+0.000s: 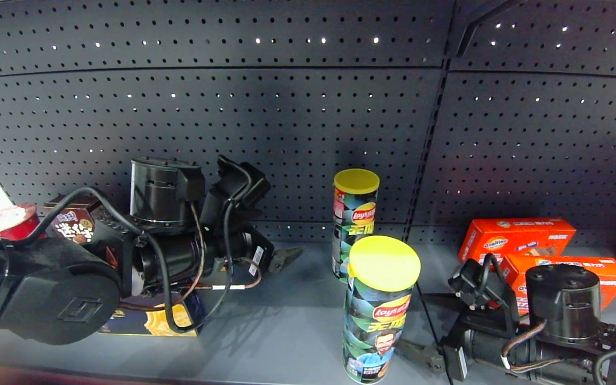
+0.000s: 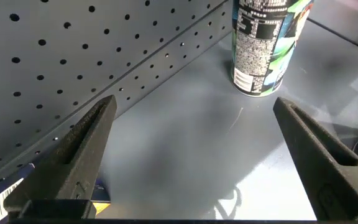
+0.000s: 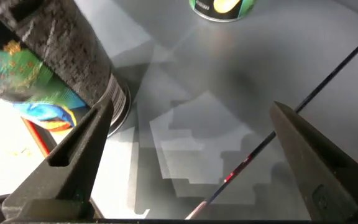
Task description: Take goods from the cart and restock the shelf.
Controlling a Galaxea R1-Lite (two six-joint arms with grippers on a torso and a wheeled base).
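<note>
I find the front can (image 1: 377, 310) upright on the shelf (image 1: 286, 321) at 6 o'clock of the rear can (image 1: 354, 222) — a faced row, I judge — my right fingers (image 3: 73, 162) wide and empty at its 4 o'clock, my left fingers (image 2: 86, 149) likewise at the rear can's 9 o'clock.

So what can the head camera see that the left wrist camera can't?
Head view only: the round yellow plastic lids and the orange cardboard boxes. Left wrist view only: the black-and-white printed side of the tall back chip can, beyond the left gripper's open fingers. Both: that can, the grey metal shelf, the dark perforated back panel.
</note>
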